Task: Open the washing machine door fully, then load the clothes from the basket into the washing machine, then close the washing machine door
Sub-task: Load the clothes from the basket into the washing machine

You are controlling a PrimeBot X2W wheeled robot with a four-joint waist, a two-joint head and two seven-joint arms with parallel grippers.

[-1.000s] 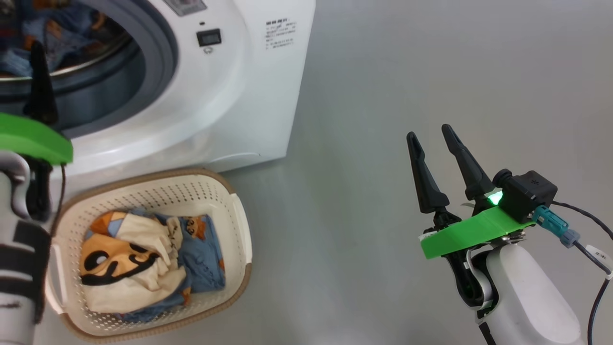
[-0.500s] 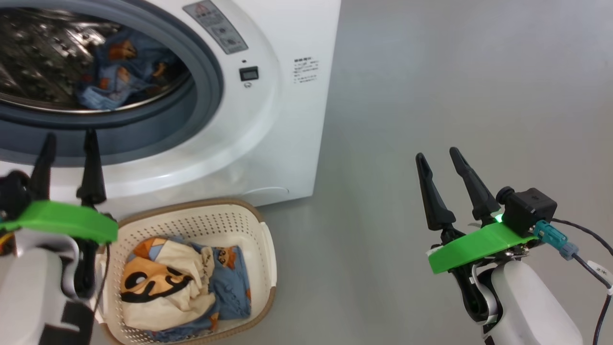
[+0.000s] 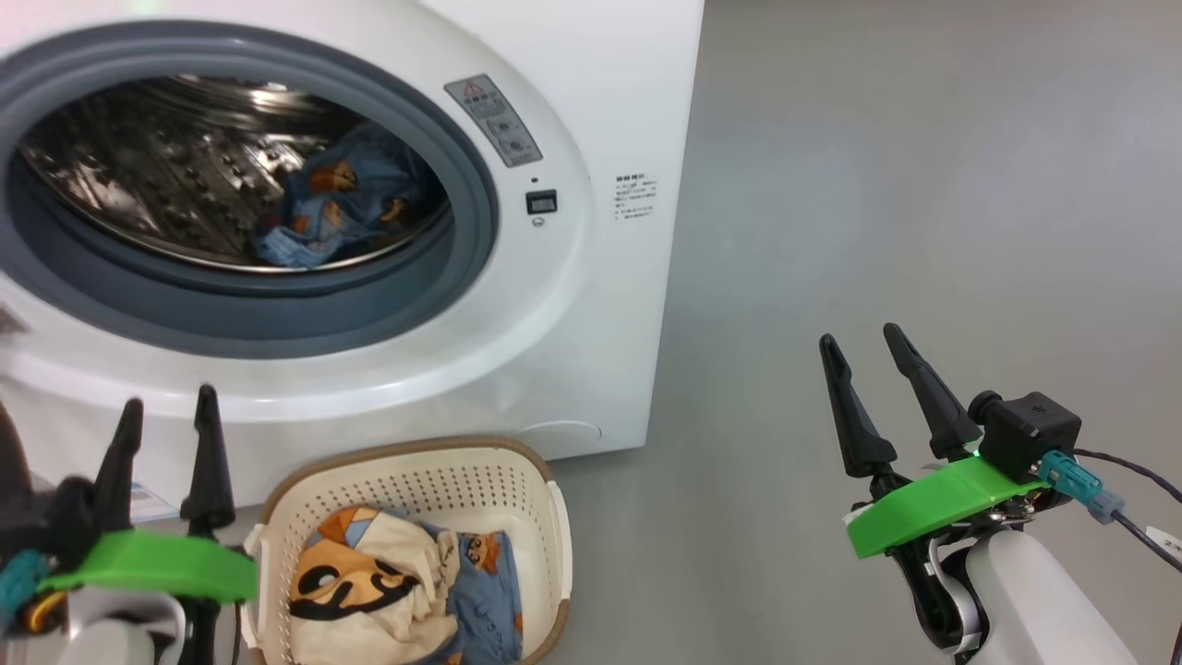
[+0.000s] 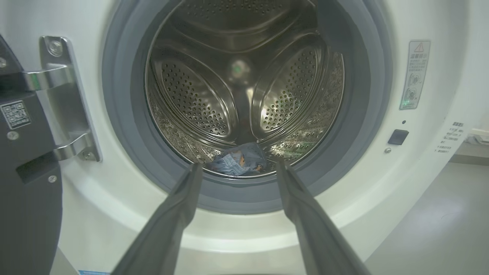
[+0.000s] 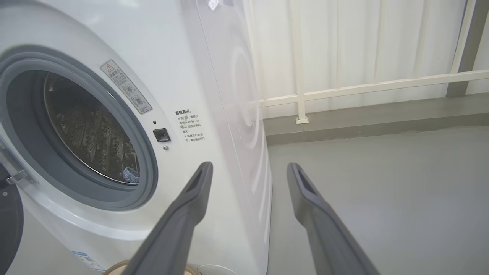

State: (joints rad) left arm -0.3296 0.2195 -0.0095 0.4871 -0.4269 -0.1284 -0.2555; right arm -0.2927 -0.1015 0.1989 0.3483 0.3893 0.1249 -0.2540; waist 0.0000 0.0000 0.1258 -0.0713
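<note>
Head view: your left gripper (image 3: 167, 406) and right gripper (image 3: 859, 337) gape fully, holding nothing. Printed cream and blue clothes (image 3: 388, 591) lie in the cream perforated plastic basket (image 3: 406, 453) before the big white washing machine (image 3: 591, 277). Left wrist view: a blue garment (image 4: 238, 161) lies in the steel drum (image 4: 191, 95).

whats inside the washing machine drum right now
One crumpled light blue garment with orange figures lies low in the steel drum, near the grey seal. What it covers beneath it, and the drum floor hidden behind the seal's lower lip, cannot be seen.
</note>
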